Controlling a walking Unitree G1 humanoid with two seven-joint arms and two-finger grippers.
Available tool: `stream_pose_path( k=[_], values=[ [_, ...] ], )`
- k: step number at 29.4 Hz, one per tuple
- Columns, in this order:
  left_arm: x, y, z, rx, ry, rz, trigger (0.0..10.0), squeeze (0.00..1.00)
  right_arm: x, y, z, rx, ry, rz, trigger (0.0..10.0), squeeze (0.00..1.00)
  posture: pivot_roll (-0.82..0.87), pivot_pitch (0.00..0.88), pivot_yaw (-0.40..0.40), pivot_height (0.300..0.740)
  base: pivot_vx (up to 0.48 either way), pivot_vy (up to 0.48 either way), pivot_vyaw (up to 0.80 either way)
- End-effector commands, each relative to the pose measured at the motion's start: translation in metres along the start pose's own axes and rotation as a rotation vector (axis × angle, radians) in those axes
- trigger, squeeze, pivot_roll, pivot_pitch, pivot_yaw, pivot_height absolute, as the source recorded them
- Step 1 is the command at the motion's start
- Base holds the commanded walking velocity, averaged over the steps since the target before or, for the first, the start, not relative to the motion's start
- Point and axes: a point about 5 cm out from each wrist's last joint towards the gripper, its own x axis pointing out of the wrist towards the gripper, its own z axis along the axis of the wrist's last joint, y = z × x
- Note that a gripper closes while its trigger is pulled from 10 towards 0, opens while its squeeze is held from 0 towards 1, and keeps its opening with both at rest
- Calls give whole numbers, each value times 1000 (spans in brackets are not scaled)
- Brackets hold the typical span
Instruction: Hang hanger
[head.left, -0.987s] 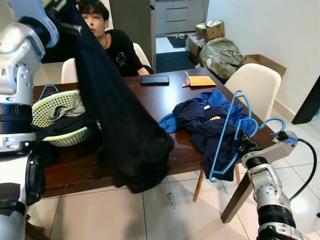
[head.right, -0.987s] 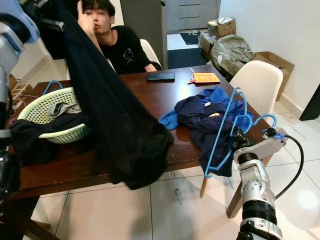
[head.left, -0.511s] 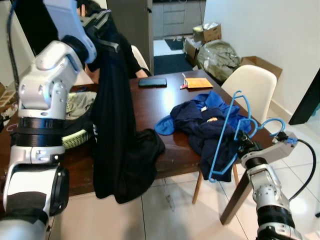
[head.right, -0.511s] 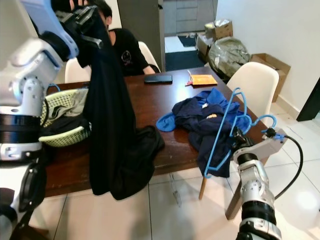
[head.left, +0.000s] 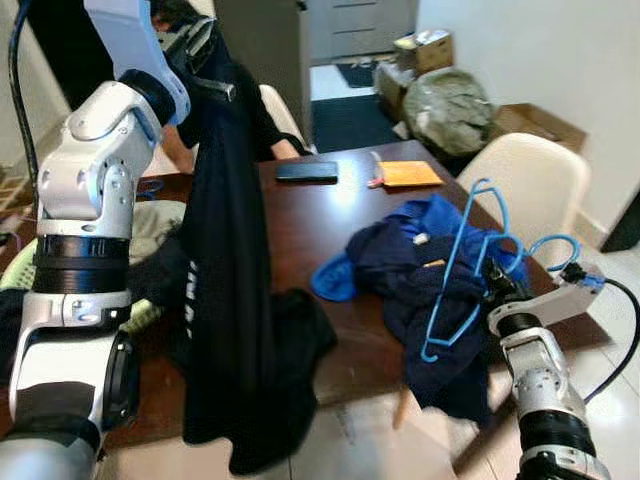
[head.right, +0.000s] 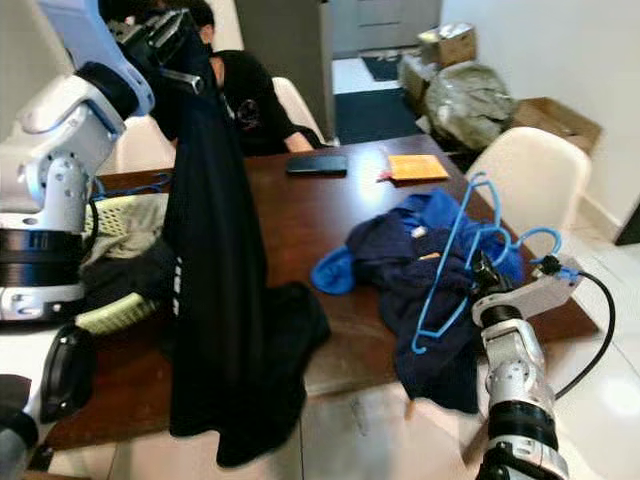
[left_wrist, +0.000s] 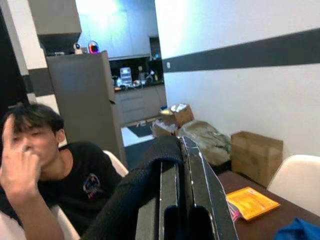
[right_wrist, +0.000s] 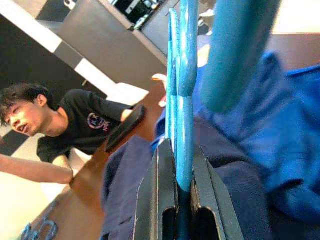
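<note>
Blue plastic hanger, clamped in the right gripper, should enter the black garment that the left gripper pinches aloft beside it.

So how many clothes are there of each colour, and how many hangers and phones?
Black clothes: 2, the black garment held up by the left end effector and the one at the basket
Blue clothes: 1 heap, the blue clothes on the table; pieces cannot be told apart
Blue hangers: 2, the hanger in the right end effector and the one by the basket
Phones: 1, the phone
Total: 6
</note>
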Motion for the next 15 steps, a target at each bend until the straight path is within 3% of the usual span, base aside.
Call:
stream_pose_path(
  k=[1,7,8,9,12,15],
  values=[
    [0,-4,2,-8,-15,-11,10000,0,-1,-1,-1,6,3,-1,10000,0,-23,0,30,740,0,0,0],
    [-2,-27,-7,-42,1,-101,10000,0,-2,-1,-1,4,3,-2,10000,0,-22,0,29,740,0,0,0],
    [-5,-41,-15,-45,27,-162,10000,0,-2,-2,-1,5,3,-2,10000,0,-22,0,30,740,255,-405,0],
    [-5,-41,-15,-45,27,-162,10000,0,-2,-2,-1,5,3,-2,10000,0,-22,0,30,740,255,-405,0],
    [-10,-69,-31,-117,87,-252,10000,0,-2,-2,-1,5,3,-2,10000,0,-22,0,30,740,0,-277,0],
    [-12,-79,-40,-131,116,-275,10000,0,-2,-2,-1,4,4,-3,10000,0,-25,0,31,740,0,0,0]
  ],
)
